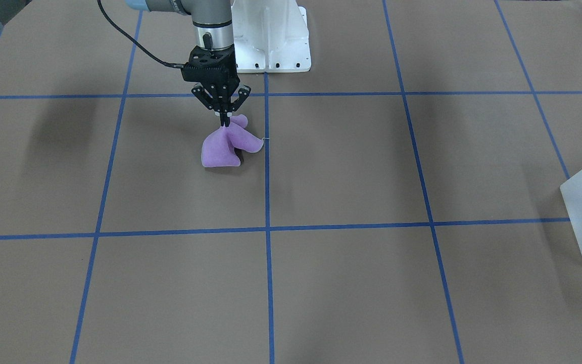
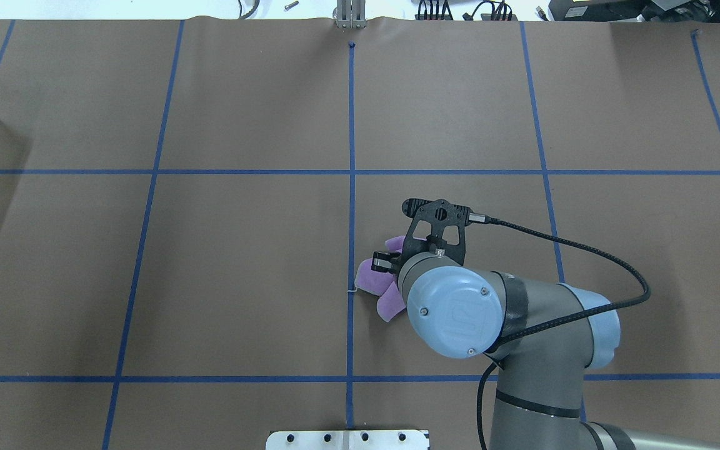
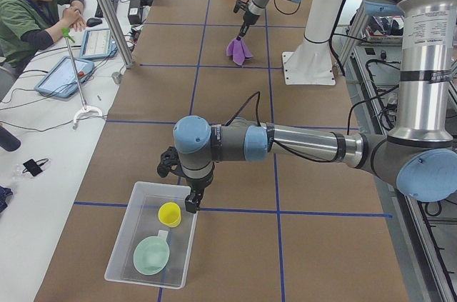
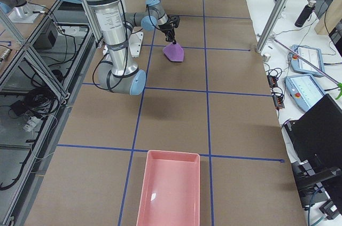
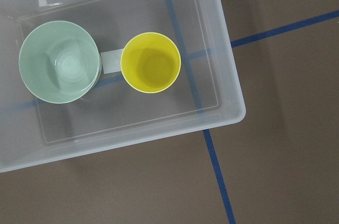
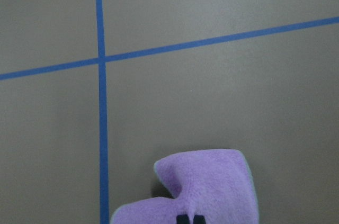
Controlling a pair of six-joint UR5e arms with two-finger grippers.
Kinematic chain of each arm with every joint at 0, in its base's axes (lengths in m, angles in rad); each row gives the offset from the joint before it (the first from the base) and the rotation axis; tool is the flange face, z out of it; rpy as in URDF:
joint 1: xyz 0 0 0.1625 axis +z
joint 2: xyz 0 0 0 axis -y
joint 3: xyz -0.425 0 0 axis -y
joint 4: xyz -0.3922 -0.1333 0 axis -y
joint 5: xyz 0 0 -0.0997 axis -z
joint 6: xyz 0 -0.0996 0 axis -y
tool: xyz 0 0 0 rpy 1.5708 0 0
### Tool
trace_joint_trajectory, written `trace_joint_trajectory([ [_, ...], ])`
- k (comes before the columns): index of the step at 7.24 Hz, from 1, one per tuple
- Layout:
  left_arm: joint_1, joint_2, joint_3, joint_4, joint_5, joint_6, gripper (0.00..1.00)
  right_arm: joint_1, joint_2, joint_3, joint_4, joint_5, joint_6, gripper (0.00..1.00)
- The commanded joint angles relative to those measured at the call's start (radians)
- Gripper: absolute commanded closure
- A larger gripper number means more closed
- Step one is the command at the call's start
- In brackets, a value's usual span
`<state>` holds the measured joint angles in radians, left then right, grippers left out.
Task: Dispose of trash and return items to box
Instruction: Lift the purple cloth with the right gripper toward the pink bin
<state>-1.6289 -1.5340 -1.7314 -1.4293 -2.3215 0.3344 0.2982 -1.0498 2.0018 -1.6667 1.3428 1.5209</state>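
Yellow cup (image 5: pixel 151 62) already upright inside the box (image 5: pixel 228 81), centre of the left wrist view, just beside a pale green bowl (image 5: pixel 59 61). Counts as returned, by the look of it. Low in the left side view, left gripper (image 3: pixel 191 207) hanging just over the box's edge; open or closed, cannot tell (fingers out of the wrist view, and that side view too far off to judge).

Upper centre-left of the front view, right gripper (image 1: pixel 226 121) pinched tight on the peak of a purple cloth (image 1: pixel 228 149). Cloth tented up, lower edge seemingly on the table (image 1: pixel 346 167), well apart from the box at that view's right edge. Pink tray (image 4: pixel 171 191) at the bottom of the right side view, far from both.

Roughly halfway, at a guess: cup done; cloth gripped but not yet carried anywhere. Destined for box or tray, cannot tell.
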Motion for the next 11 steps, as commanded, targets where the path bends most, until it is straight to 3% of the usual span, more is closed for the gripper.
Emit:
trace_joint_trajectory([
  [1,0.000,0.002,0.022,0.003,-0.001,0.000,0.01,0.152,-0.001,0.076,-0.080,0.147,-0.135,1.00],
  [3,0.000,0.002,0.042,0.003,-0.001,0.002,0.01,0.399,-0.045,0.098,-0.120,0.388,-0.397,1.00],
  [6,0.000,0.015,0.046,0.004,-0.001,0.000,0.01,0.744,-0.227,0.117,-0.116,0.710,-0.826,1.00],
  [8,0.000,0.018,0.047,0.001,-0.006,0.002,0.01,1.000,-0.398,0.100,-0.116,0.835,-1.217,1.00],
  [10,0.000,0.020,0.046,0.000,-0.007,0.002,0.01,1.265,-0.470,-0.034,-0.117,0.955,-1.603,1.00],
  [11,0.001,0.021,0.044,0.000,-0.007,0.002,0.01,1.361,-0.472,-0.126,-0.119,0.973,-1.760,1.00],
])
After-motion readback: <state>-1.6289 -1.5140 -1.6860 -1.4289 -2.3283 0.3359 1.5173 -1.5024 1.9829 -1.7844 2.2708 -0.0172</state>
